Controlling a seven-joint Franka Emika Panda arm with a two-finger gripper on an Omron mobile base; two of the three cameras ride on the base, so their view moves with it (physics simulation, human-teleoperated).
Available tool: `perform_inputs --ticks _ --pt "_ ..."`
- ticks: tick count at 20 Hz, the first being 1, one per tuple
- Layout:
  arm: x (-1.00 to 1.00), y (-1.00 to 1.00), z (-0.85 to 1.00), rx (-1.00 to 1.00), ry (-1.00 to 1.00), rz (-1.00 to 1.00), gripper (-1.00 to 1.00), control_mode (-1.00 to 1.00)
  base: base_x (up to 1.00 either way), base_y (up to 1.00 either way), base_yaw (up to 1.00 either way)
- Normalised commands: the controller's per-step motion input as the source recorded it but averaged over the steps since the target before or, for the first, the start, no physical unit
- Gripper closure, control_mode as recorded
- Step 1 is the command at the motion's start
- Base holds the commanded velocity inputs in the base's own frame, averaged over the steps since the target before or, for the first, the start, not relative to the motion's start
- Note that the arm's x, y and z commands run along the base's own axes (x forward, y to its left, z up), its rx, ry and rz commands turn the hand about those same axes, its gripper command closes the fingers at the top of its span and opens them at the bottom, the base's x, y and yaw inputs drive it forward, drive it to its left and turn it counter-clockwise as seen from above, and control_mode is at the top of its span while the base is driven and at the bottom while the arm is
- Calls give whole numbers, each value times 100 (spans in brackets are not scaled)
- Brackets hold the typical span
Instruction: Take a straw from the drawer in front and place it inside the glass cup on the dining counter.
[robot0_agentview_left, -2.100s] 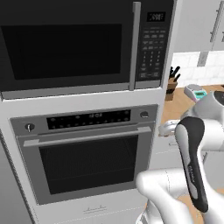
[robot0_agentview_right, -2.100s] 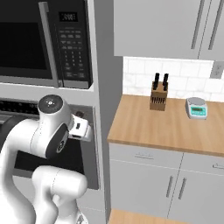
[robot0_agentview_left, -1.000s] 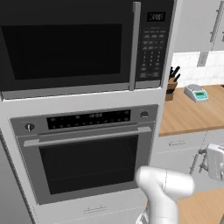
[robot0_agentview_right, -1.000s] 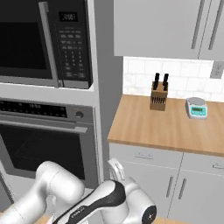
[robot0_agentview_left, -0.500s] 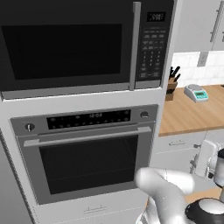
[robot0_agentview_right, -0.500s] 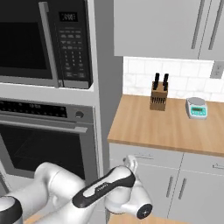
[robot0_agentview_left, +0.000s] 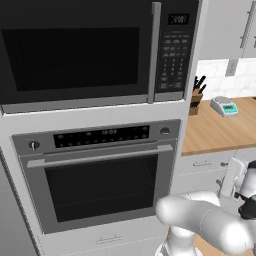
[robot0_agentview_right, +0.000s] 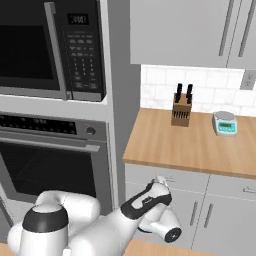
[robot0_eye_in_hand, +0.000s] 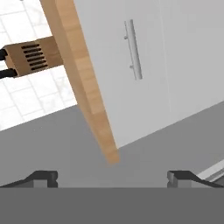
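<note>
The drawer (robot0_eye_in_hand: 175, 57) is a shut light-grey front under the wooden worktop, with a slim metal bar handle (robot0_eye_in_hand: 133, 50). My gripper (robot0_eye_in_hand: 113, 177) faces it from a short way off, open, with nothing between its dark fingertips (robot0_eye_in_hand: 43, 177). In the right base view the gripper (robot0_agentview_right: 160, 181) is low, just in front of the drawer (robot0_agentview_right: 140, 175). The left base view has the gripper (robot0_agentview_left: 233, 176) at the far right, roughly level with the drawer (robot0_agentview_left: 202, 163). The straw and the glass cup are out of view.
A wooden worktop (robot0_agentview_right: 200, 145) carries a knife block (robot0_agentview_right: 181, 111) and a small scale (robot0_agentview_right: 224, 123). To the left stand a wall oven (robot0_agentview_left: 100, 185) and a microwave (robot0_agentview_left: 75, 50). More grey cabinet fronts (robot0_agentview_right: 230, 220) run below the worktop.
The arm has swung down from in front of the oven to low on the right, bringing the open gripper before the drawer under the worktop. The base views have not shifted.
</note>
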Motion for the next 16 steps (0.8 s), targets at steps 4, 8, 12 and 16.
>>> perform_inputs --ticks 4,8,12,16 --pt "21 -7 -29 -1 -7 0 -100 -100 0 0 0" --pt "27 1 -56 -8 -15 -4 -100 -100 0 0 0" --pt "28 4 -26 -14 -10 -11 -100 -100 0 0 0" --pt "28 0 -6 -8 -2 -7 -100 -100 0 0 0"
